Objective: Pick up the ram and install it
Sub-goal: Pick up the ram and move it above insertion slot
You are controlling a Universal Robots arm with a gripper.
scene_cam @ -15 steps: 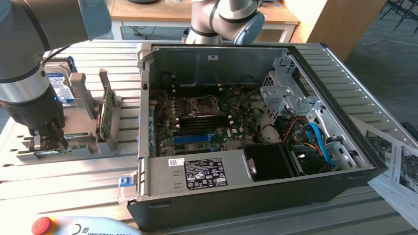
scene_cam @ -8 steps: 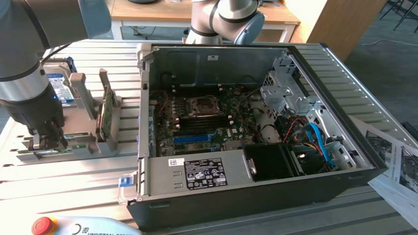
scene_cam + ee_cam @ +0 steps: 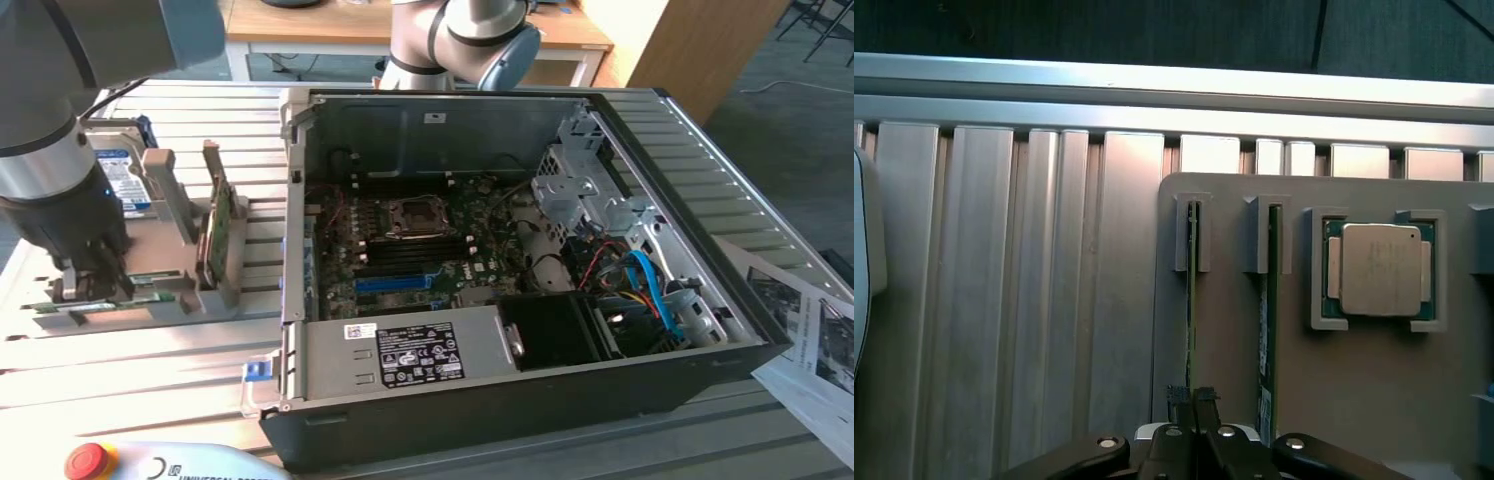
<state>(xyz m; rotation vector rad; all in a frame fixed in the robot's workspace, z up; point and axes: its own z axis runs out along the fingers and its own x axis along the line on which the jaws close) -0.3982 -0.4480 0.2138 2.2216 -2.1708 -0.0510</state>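
Nearest the exterior camera: teach pendant (image 3: 160, 466) with red stop button (image 3: 87, 460), lying on the slatted metal table (image 3: 134, 375). Just past it, at the exterior view's left, a grey holder (image 3: 1374, 390) sits on the slats and the arm (image 3: 47, 150) comes down onto it. Gripper (image 3: 1192, 393) has its fingers pressed together, pinching the thin upper edge of the ram (image 3: 1192, 300). Ram stands on edge, seated in its slot in the holder, not lifted out. Second stick (image 3: 1266, 300) stands upright in the next slot, just beside it, not touching. CPU chip (image 3: 1379, 270) lies flat in a square pocket beyond that. Larger green card (image 3: 218, 235) stands on edge between the gripper and the open PC case (image 3: 534, 410). Inside the case: grey power supply (image 3: 400, 355) at the near wall, then the motherboard (image 3: 454, 265) with a blue slot (image 3: 400, 283) and the CPU socket (image 3: 407, 215). Blue cable (image 3: 654, 290) runs on the exterior view's right side. Papers (image 3: 814, 350) lie right of the case. Wooden desk (image 3: 334, 25) at the far back.
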